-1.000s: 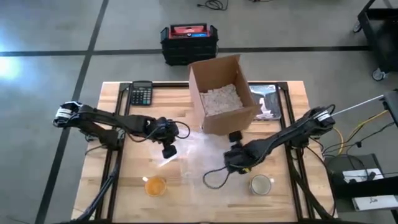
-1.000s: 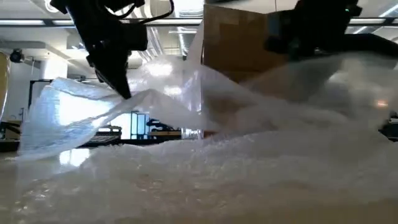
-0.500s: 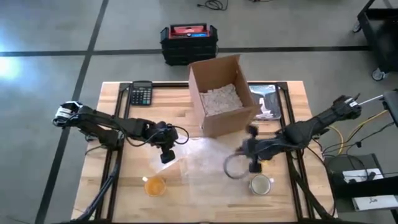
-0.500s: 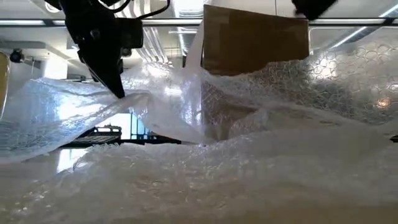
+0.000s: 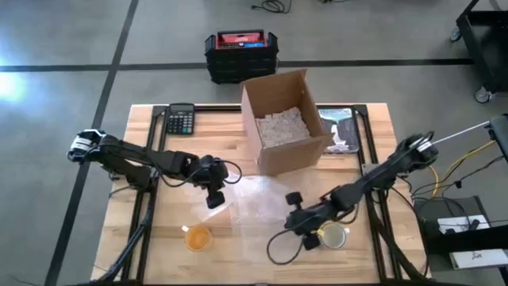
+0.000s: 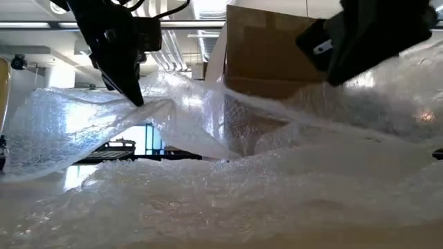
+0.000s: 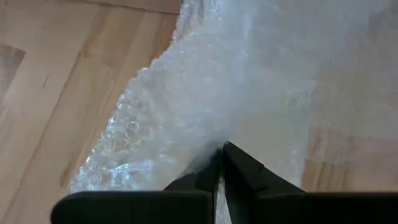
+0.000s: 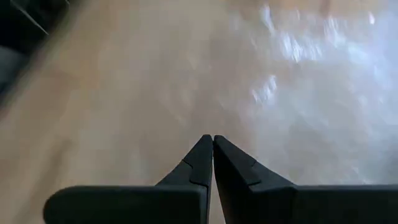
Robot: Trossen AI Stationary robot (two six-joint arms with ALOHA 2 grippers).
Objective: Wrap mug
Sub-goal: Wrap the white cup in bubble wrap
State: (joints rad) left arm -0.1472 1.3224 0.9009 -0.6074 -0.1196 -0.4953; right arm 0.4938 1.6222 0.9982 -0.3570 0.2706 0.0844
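The left gripper (image 5: 214,196) is sitting just left of table centre, fingers pinched tight on the bubble wrap (image 5: 258,214), and in the low view it is lifting that edge up into a tented ridge (image 6: 131,97). From the left wrist view the two fingers (image 7: 239,165) are meeting at the tips with the film caught between them.

Over on the other side, the right gripper (image 5: 300,222) is hovering low at about five o'clock from table centre, over the near right part of the sheet. Its fingers (image 8: 202,158) are pressed together tip to tip, and nothing is showing between them; the wood and the shiny wrap are blurring past beneath.

The pale mug (image 5: 333,235) is standing upright on the bare wood just at three o'clock of the right gripper, off the wrap's right edge. A second, amber mug (image 5: 198,237) is standing at six o'clock of the left gripper, off the sheet's left edge.

Behind it all, the cardboard box (image 5: 284,119) is standing open at twelve o'clock, with a calculator (image 5: 180,119) at ten o'clock near the table's (image 5: 143,159) far left corner.
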